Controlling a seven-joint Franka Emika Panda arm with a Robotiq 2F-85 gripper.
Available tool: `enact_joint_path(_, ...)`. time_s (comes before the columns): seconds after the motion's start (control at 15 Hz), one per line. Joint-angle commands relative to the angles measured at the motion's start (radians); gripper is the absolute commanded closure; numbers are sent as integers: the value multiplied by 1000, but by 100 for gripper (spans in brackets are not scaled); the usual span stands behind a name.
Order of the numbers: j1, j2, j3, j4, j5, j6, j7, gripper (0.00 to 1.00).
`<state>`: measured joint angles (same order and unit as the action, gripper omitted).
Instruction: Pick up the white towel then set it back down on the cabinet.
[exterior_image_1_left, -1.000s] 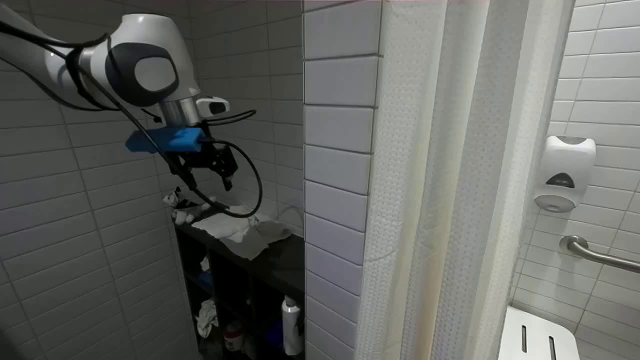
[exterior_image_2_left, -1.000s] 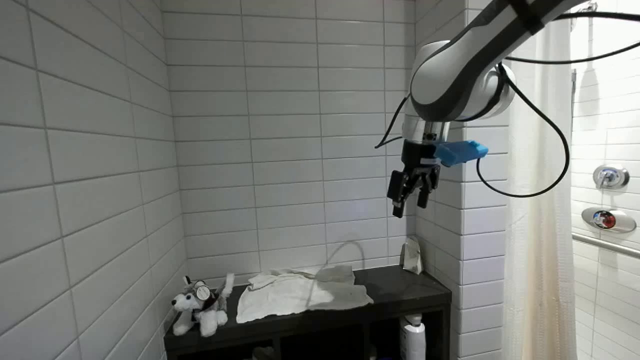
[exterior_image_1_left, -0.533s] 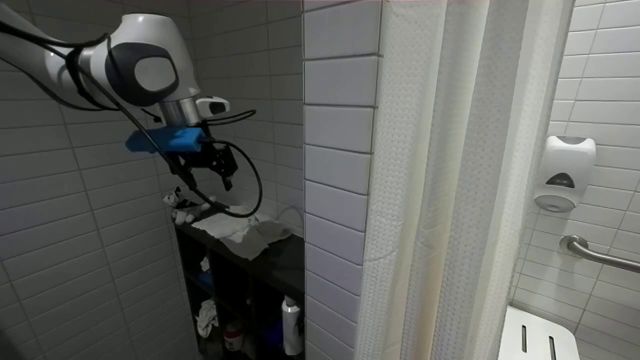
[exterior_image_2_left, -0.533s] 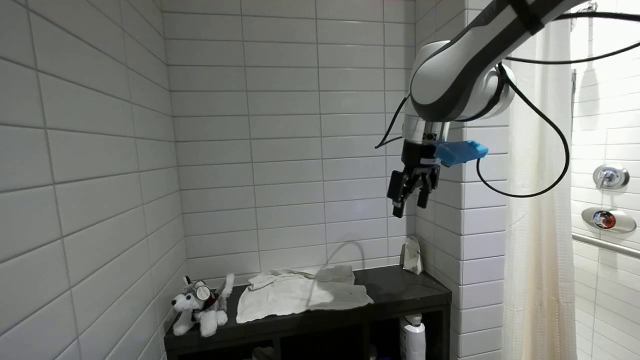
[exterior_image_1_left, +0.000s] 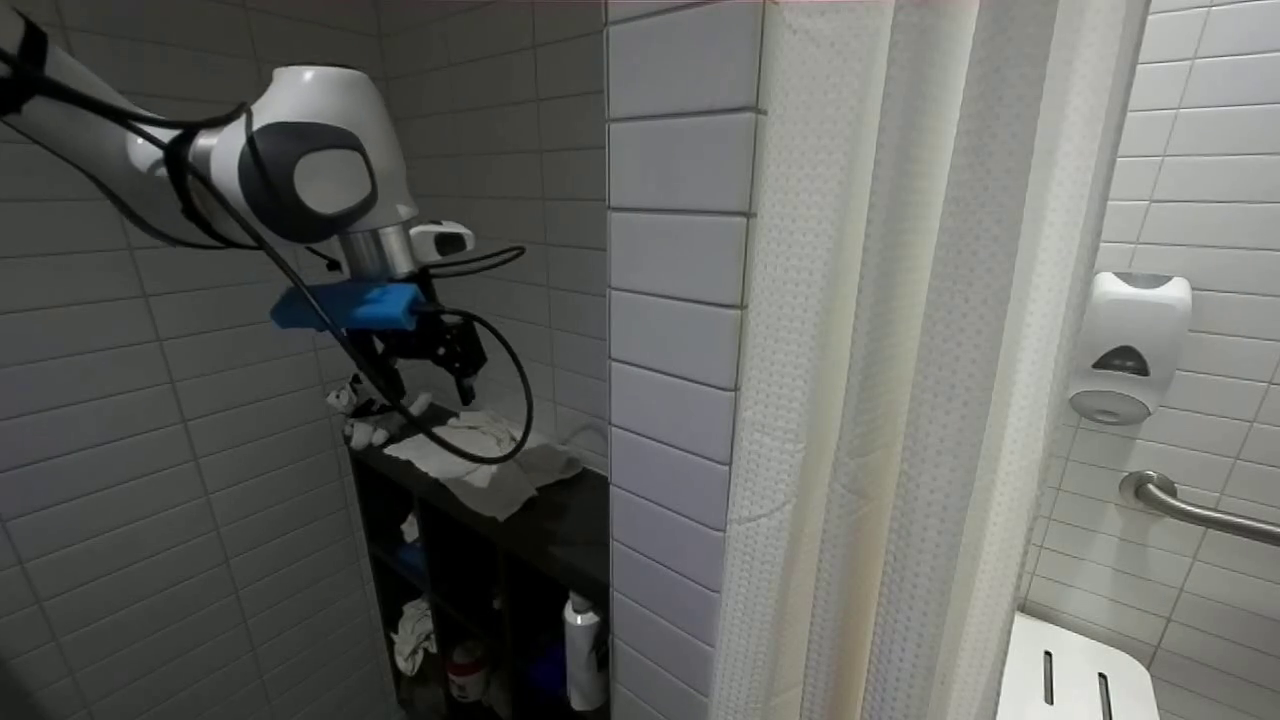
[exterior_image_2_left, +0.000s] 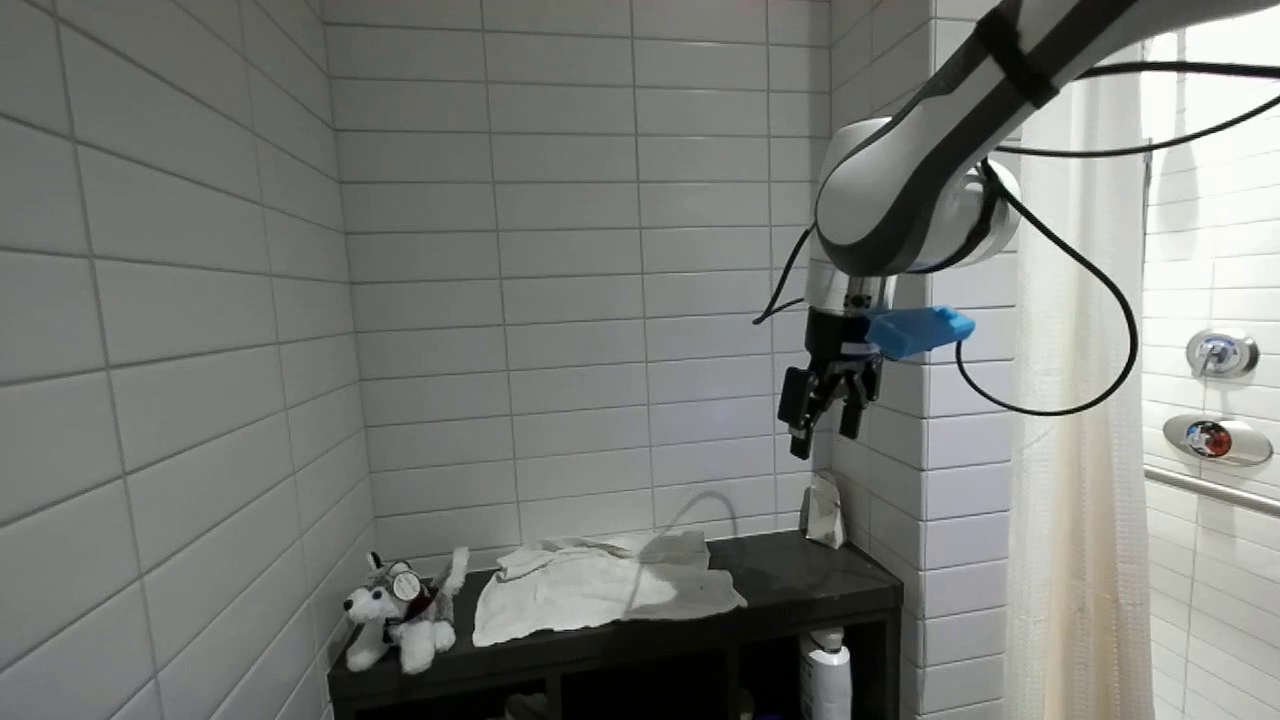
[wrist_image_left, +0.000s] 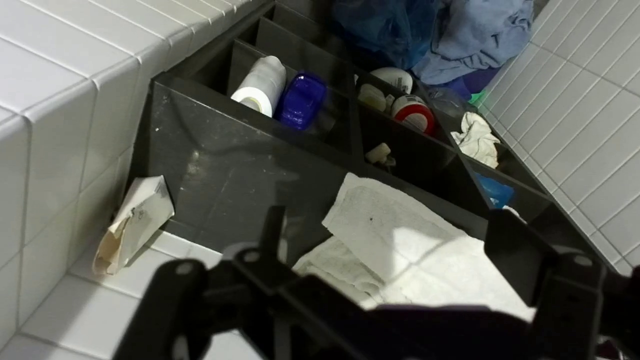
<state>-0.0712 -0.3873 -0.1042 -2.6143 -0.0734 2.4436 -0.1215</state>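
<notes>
The white towel lies flat with some folds on top of the dark cabinet (exterior_image_2_left: 800, 572), towards its front edge, in both exterior views (exterior_image_2_left: 590, 592) (exterior_image_1_left: 480, 480). It also shows in the wrist view (wrist_image_left: 385, 220), one corner at the cabinet's front edge and part of it hidden behind my gripper body. My gripper (exterior_image_2_left: 826, 436) is open and empty, pointing down. It hangs well above the cabinet, to the right of the towel in that exterior view. In the wrist view the two fingers stand wide apart with the towel seen between and below them.
A plush dog (exterior_image_2_left: 400, 618) sits at the cabinet's left end. A small white carton (exterior_image_2_left: 824, 510) stands at the right back corner. Tiled walls enclose the cabinet. A white bottle (wrist_image_left: 262, 82) and other items fill the shelves. A curtain (exterior_image_1_left: 900, 350) hangs beside the wall edge.
In the last half second my arm and gripper have moved down a little. The gripper stays open. The towel has not moved.
</notes>
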Motion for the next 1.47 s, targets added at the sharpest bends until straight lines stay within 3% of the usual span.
enact_joint_path(0.0,-21,73,-15,-12,8,83,15,0)
enact_joint_path(0.27,-6,123,-43,-17,149,111,67,0)
enact_joint_path(0.8,24,217,-51,-19,435,217,52,0)
enact_joint_path(1.4,33,350,-36,15,573,314,11,0)
